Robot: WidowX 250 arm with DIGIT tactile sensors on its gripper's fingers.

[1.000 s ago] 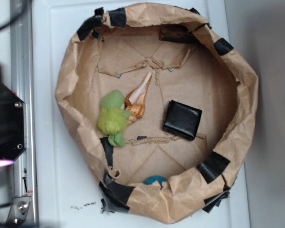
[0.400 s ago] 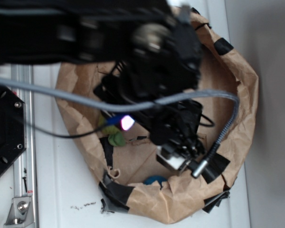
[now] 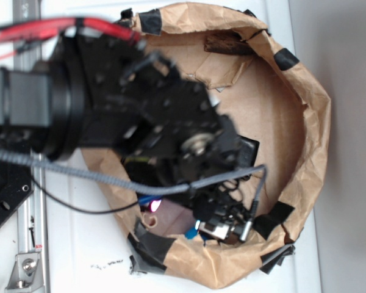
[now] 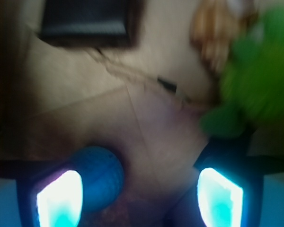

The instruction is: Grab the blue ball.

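The blue ball lies on the brown paper floor of the bowl, close to its near wall. In the wrist view it sits just inside my left fingertip, seemingly touching it. My gripper is open, with a wide gap between the ball and the right fingertip. In the exterior view only a sliver of the blue ball shows beside the gripper head. The arm covers the left half of the bowl.
The crumpled paper bowl, patched with black tape, rings the work area. A fuzzy green plush toy, a tan seashell and a black square pad lie farther in. The paper wall stands right in front of the ball.
The arm came in over the bowl and moved towards its near rim, down to the ball. It now hides the plush toy and the shell in the exterior view.
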